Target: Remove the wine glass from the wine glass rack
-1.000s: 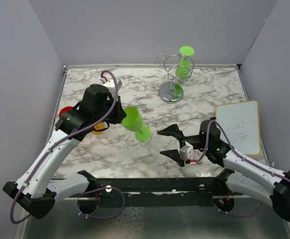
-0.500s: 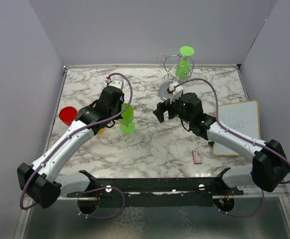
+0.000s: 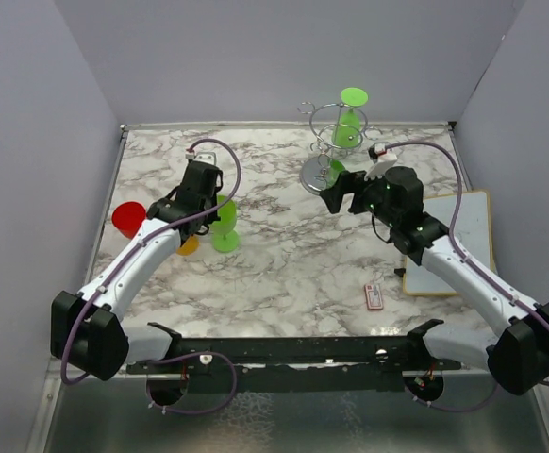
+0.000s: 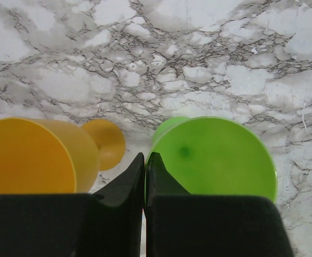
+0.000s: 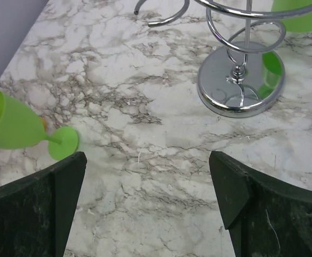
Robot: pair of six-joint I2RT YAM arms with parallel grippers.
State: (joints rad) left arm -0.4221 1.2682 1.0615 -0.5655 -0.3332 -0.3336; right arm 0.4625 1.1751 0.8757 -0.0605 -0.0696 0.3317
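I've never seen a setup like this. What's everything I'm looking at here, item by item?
Wine glass rack: one, silver chrome wire, far side of the table, right of centre.
Hanging wine glass: one, green, upside down on the rack.
Held wine glass: one, green, left of centre, pinched at its rim.
Orange glass: one, orange-yellow, beside the held glass.
Red cup: one, red, left edge.
Whiteboard: one, white, pale frame, right edge, partly under the right arm.
Small object: one, red and white, near edge; too small to identify.
Table: one, grey-veined marble pattern.
Left gripper: black, shut on the glass.
Right gripper: black, open, near the rack.
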